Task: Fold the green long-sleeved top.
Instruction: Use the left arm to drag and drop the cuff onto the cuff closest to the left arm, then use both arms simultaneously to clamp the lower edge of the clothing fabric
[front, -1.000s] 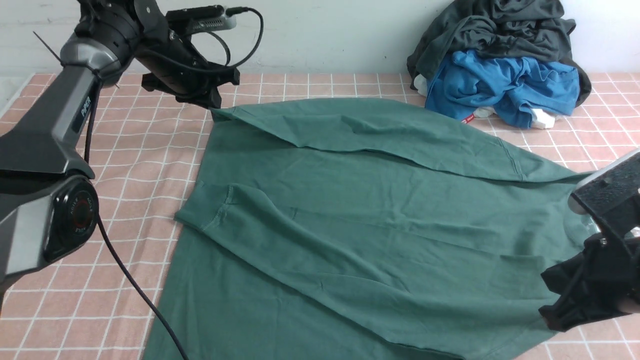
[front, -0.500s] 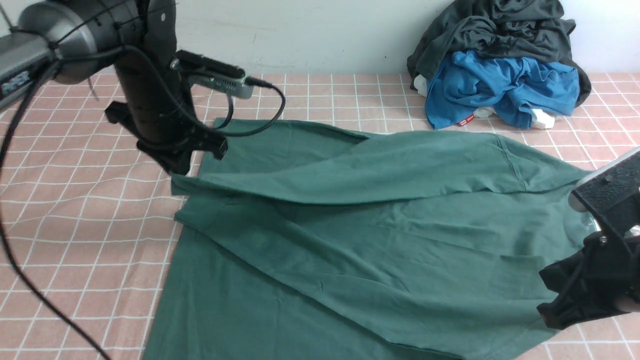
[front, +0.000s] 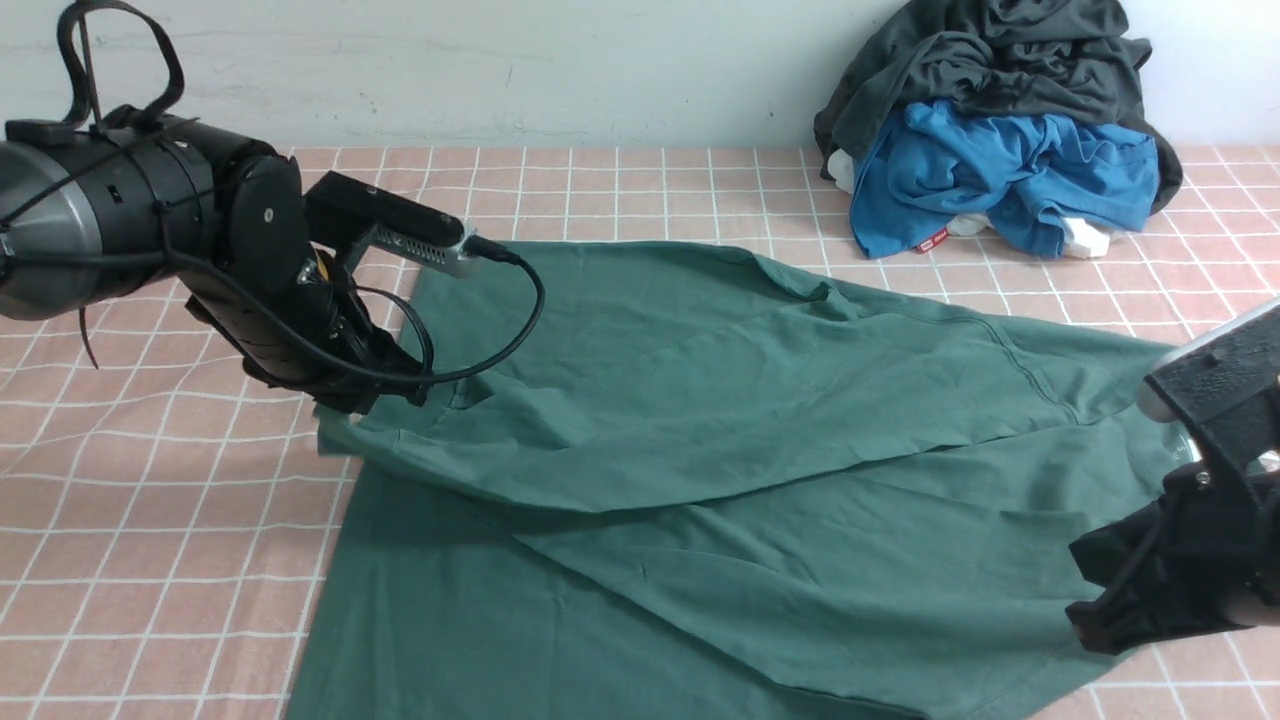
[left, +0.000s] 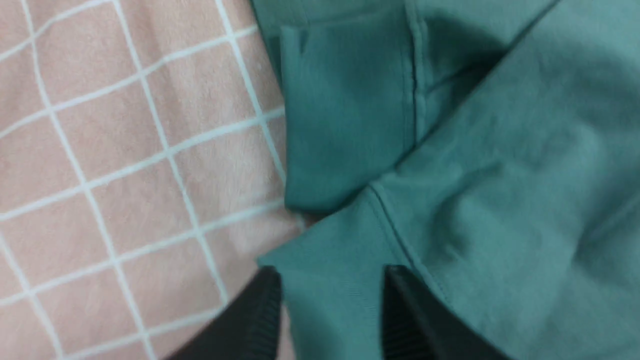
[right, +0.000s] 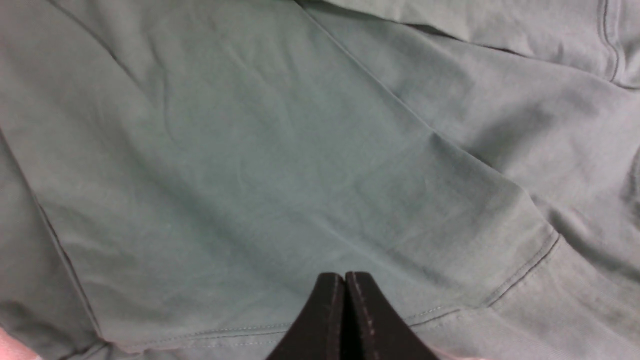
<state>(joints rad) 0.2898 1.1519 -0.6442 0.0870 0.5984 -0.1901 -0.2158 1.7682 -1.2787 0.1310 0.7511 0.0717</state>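
Observation:
The green long-sleeved top (front: 760, 480) lies spread on the pink checked cloth, its far part folded forward over the body. My left gripper (front: 345, 410) sits low at the folded flap's left corner. In the left wrist view its jaws (left: 330, 272) stand apart, with the hemmed green corner (left: 320, 300) lying loose between them. My right gripper (front: 1085, 610) rests at the top's near right edge. In the right wrist view its jaws (right: 345, 274) are pressed together over a stitched hem (right: 520, 275), and no fabric shows between them.
A heap of clothes sits at the back right against the wall: a dark charcoal garment (front: 1000, 60) over a bright blue one (front: 1010, 170). The pink checked cloth (front: 150, 520) shows bare to the left of the top.
My left arm has swung from the back towards the front, carrying the top's far edge over its body. Its jaws have parted. The right gripper has stayed put.

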